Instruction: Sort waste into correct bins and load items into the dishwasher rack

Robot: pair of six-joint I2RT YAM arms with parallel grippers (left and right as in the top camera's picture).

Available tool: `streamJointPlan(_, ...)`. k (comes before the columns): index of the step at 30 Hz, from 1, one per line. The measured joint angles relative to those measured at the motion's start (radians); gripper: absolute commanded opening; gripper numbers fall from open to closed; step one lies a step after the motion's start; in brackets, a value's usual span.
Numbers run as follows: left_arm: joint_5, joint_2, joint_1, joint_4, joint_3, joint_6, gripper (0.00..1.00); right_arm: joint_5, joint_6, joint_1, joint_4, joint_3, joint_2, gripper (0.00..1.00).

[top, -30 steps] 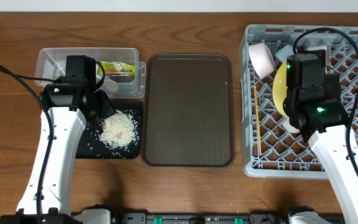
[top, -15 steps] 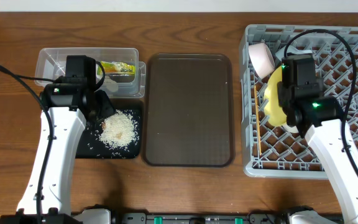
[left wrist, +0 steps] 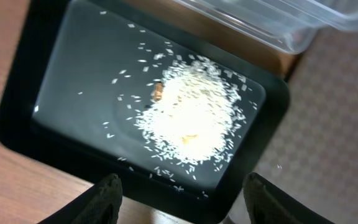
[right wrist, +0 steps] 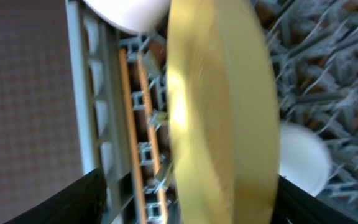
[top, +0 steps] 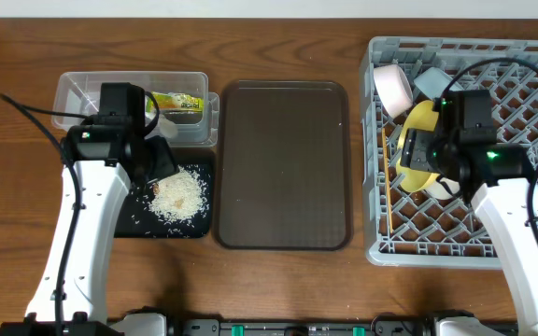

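Loading step: right hand [right wrist: 190, 198] apart, astride yellow plate [right wrist: 219, 93] standing edgewise in rack [top: 373, 201]. Next: withdraw upward without tipping it. Left hand [left wrist: 183, 194] apart, empty.

White-shelled left arm [top: 75, 233] and right arm [top: 521, 245] end in black wrist housings [top: 115, 117], each lit by green light [top: 490, 156]. Black cables [top: 26, 109] loop off both.

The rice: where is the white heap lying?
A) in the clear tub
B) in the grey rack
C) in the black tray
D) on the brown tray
C: the left wrist view shows the rice heaped inside the black tray, with only loose grains scattered around it on the tray floor.
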Motion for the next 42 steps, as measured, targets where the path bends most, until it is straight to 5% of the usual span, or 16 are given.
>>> streamJointPlan(12, 0.032, -0.031, -0.159, -0.037, -0.056, 0.057, 0.63, -0.082, 0.021, -0.011, -0.14, -0.001, -0.017, 0.79)
streamJointPlan(19, 0.023, -0.309, -0.211, 0.098, -0.249, 0.058, 0.64, -0.093, 0.028, -0.011, -0.084, -0.123, -0.153, 0.87)
streamJointPlan(23, 0.018, -0.539, -0.214, 0.138, -0.346, 0.065, 0.84, -0.094, 0.017, -0.011, 0.004, -0.257, -0.334, 0.99)
streamJointPlan(32, 0.008, -0.838, -0.215, 0.15, -0.425, 0.063, 0.87, -0.043, 0.006, -0.011, 0.046, -0.41, -0.702, 0.99)
streamJointPlan(42, 0.008, -0.851, -0.215, 0.138, -0.425, 0.063, 0.93, -0.026, 0.005, -0.011, 0.038, -0.412, -0.752, 0.99)
